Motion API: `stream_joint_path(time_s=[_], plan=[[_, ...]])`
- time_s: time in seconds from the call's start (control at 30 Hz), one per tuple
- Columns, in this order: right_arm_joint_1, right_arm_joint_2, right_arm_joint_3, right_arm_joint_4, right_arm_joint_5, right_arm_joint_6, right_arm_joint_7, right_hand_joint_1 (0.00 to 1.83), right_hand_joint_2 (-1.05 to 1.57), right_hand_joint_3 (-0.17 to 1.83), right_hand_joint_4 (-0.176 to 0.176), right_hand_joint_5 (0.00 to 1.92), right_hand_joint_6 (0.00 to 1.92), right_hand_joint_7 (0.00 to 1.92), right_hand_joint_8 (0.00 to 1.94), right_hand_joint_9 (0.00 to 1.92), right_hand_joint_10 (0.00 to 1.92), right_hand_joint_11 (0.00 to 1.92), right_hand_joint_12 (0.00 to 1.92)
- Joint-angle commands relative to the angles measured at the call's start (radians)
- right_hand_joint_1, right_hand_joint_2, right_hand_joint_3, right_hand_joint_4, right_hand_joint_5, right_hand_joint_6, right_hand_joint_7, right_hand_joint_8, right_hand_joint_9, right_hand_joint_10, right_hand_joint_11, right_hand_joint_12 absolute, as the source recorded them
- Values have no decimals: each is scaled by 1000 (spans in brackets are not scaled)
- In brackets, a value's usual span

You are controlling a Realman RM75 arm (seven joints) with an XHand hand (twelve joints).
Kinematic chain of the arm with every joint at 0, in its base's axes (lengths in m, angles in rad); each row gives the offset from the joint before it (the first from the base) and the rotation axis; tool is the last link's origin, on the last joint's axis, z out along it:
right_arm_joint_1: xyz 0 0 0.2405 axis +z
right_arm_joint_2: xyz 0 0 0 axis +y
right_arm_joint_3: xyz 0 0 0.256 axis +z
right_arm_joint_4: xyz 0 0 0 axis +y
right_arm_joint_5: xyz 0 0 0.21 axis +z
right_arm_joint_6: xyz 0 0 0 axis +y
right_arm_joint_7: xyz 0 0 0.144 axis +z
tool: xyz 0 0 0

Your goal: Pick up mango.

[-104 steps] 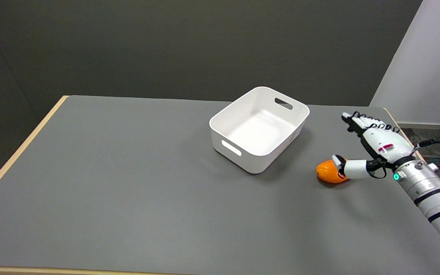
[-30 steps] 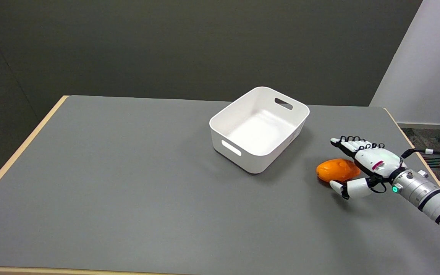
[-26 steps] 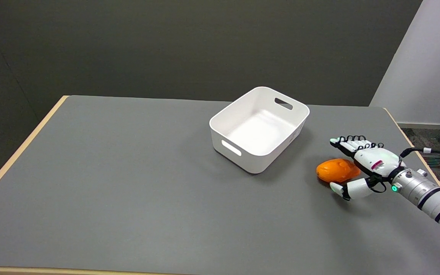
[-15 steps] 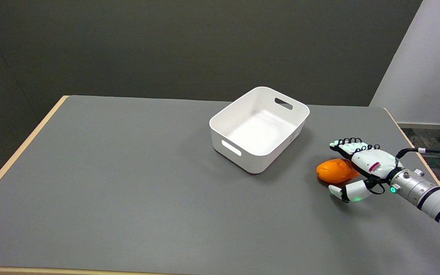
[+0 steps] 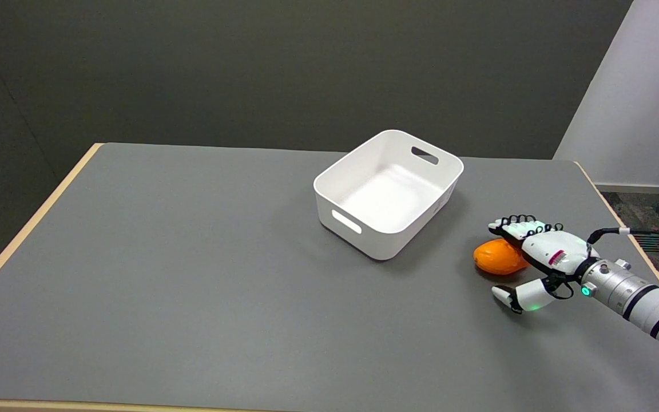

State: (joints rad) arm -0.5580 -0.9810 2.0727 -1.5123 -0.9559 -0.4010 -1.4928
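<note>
Mango hasn't budged, still lying on the grey table near its right edge. The right hand has sunk lower around it, fingers spread, thumb nearest us, so no grip yet. White bin sits beyond.

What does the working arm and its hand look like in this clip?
The right arm is white and silver with black bands and a green light at the wrist. The right hand has white shells over black parts, a small red mark on its back, black loops along the fingers and a black cable behind.
</note>
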Motion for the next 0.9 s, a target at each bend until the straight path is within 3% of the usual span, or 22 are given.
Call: stream_joint_path(time_s=[0.03, 0.1, 0.17, 0.23, 0.3, 0.37, 0.4, 0.43, 0.47, 0.53, 0.67, 0.73, 0.8, 0.9], plan=[[33, 7, -24, 16, -4, -1, -2, 887, 660, 1009, -161, 30, 464, 90, 395, 34, 547, -1, 869], [41, 10, -22, 16, -4, -2, -3, 800, 701, 926, -152, 90, 446, 174, 315, 94, 553, 2, 996], [44, 11, -20, 15, 4, -4, -3, 819, 761, 994, -139, 141, 699, 277, 433, 226, 684, 117, 1202], [47, 11, -14, 13, 16, -4, -4, 839, 794, 974, -129, 171, 904, 345, 489, 288, 741, 168, 1290], [48, 11, -10, 13, 31, -5, -5, 886, 864, 885, -113, 243, 1176, 516, 782, 451, 979, 313, 1457], [50, 11, -9, 12, 31, -5, -5, 897, 888, 849, -106, 279, 1218, 554, 864, 492, 1039, 341, 1508], [50, 10, -7, 12, 31, -6, -5, 901, 959, 744, -106, 324, 1308, 571, 896, 509, 1063, 349, 1533], [50, 10, -6, 12, 31, -7, -5, 909, 1160, 447, -114, 431, 1572, 599, 935, 536, 1095, 360, 1576], [50, 9, -4, 12, 31, -8, -5, 968, 1278, 229, -130, 483, 1718, 657, 1051, 588, 1128, 378, 1626], [50, 7, -2, 11, 31, -9, -5, 1154, 1295, 51, -167, 447, 1694, 795, 1396, 723, 1188, 410, 1727], [53, 7, -2, 12, 56, -11, -5, 1128, 1364, -14, -176, 421, 1633, 734, 1631, 745, 1337, 264, 1921], [55, 7, -2, 12, 59, -12, -5, 1126, 1351, 32, -176, 422, 1589, 708, 1712, 741, 1537, 208, 1921], [57, 7, -1, 12, 66, -12, -5, 1124, 1219, 303, -176, 522, 1659, 602, 1710, 771, 1784, 103, 1921], [60, 4, 4, 8, 68, -12, 2, 1057, 1231, 313, -169, 516, 1692, 624, 1827, 812, 1902, 79, 1921]])
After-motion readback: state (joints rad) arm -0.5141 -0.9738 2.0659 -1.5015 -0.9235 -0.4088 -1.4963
